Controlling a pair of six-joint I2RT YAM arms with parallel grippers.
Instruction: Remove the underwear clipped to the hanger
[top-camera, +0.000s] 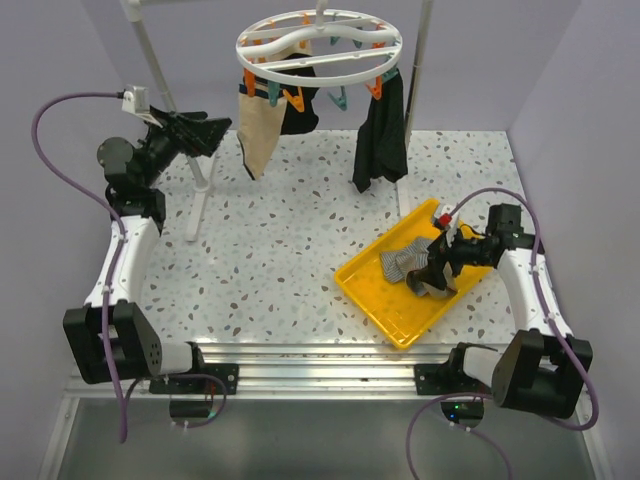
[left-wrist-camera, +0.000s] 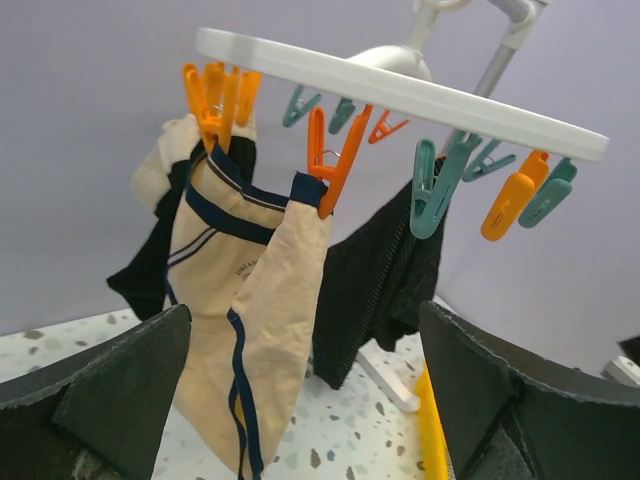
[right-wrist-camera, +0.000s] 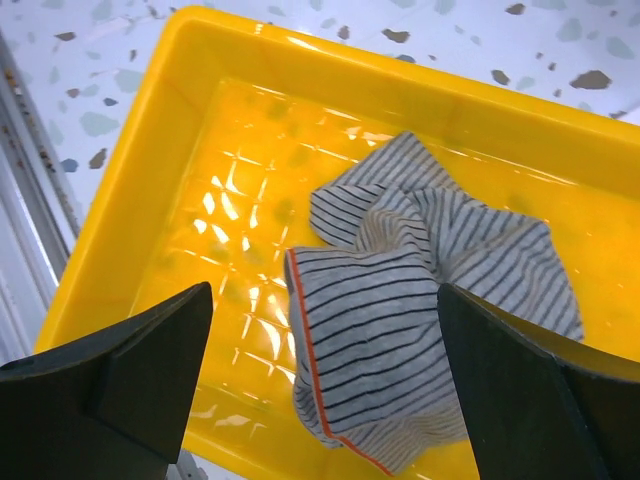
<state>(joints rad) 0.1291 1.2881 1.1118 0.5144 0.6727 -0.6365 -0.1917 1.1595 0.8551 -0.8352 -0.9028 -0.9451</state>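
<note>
The white ring hanger (top-camera: 320, 45) hangs at the back with orange and teal pegs. A beige underwear (top-camera: 258, 135) is clipped at its left by orange pegs, with a black one (top-camera: 300, 105) behind it and another black one (top-camera: 380, 135) at its right. My left gripper (top-camera: 215, 133) is open just left of the beige underwear (left-wrist-camera: 250, 300), not touching it; the hanger (left-wrist-camera: 400, 90) is above it. My right gripper (top-camera: 440, 262) is open and empty over the grey-and-white striped underwear (right-wrist-camera: 400, 330), which lies in the yellow tray (right-wrist-camera: 180, 150).
The yellow tray (top-camera: 370, 290) sits at the front right of the speckled table. White upright poles (top-camera: 160, 75) (top-camera: 418, 70) stand at the back on either side of the hanger, and a white foot (top-camera: 200, 200) runs forward on the table.
</note>
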